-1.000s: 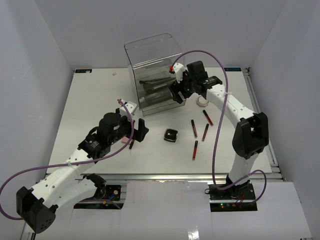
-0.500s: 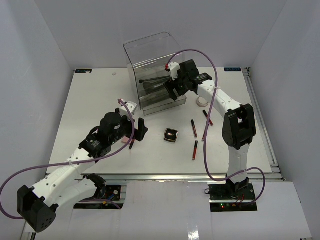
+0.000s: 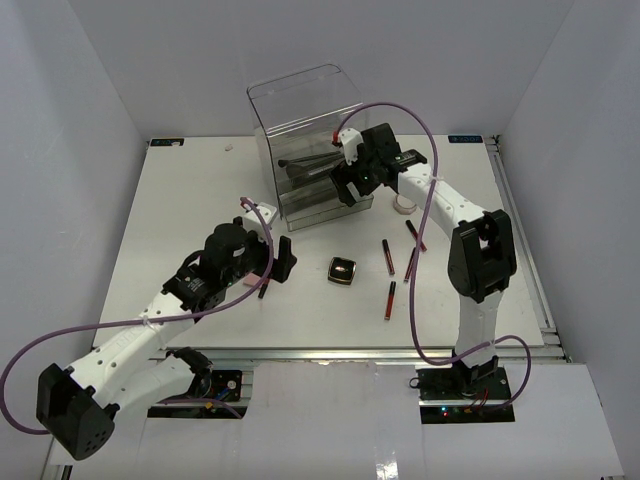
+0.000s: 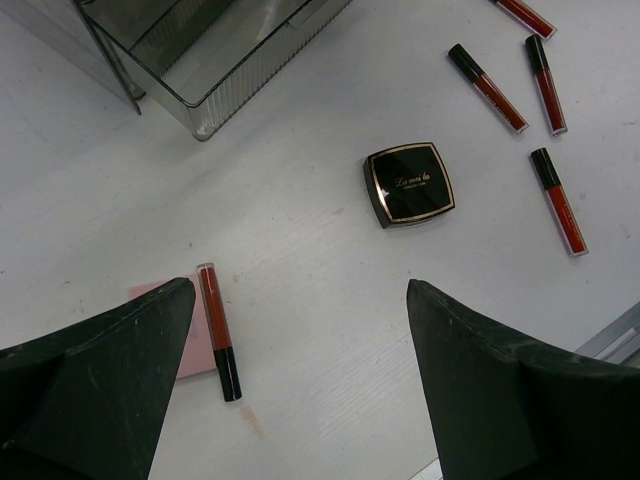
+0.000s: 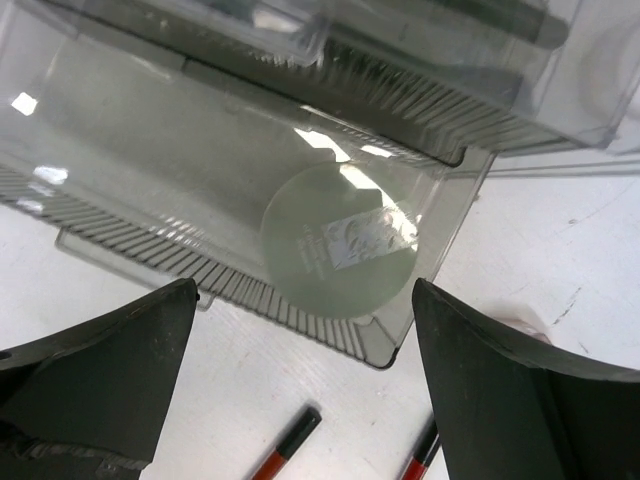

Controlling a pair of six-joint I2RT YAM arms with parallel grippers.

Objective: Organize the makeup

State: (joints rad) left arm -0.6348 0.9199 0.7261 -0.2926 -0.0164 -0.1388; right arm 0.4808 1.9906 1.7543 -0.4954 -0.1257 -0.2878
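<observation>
My right gripper (image 3: 348, 186) is open and empty above the front of the clear acrylic drawer box (image 3: 305, 130). In the right wrist view the gripper (image 5: 303, 300) hangs over the box's pulled-out bottom drawer (image 5: 120, 150), where the round silver tin (image 5: 340, 240) lies. A black brush (image 3: 310, 160) lies in an upper drawer. My left gripper (image 3: 285, 258) is open and empty above the table (image 4: 300, 290). A red-and-black tube (image 4: 218, 330) lies partly on the pink palette (image 4: 198, 340) beside its left finger. The black compact (image 4: 408, 184) lies ahead.
Several more red-and-black tubes (image 3: 387, 256) lie right of the compact (image 3: 343, 270). A small white-pink jar (image 3: 405, 204) stands right of the drawer box. Two tube ends (image 5: 285, 445) show below the drawer. White walls enclose the table.
My right gripper moved slightly left and down over the front of the drawer box, then eased back slightly. My left gripper shifted a little to the right.
</observation>
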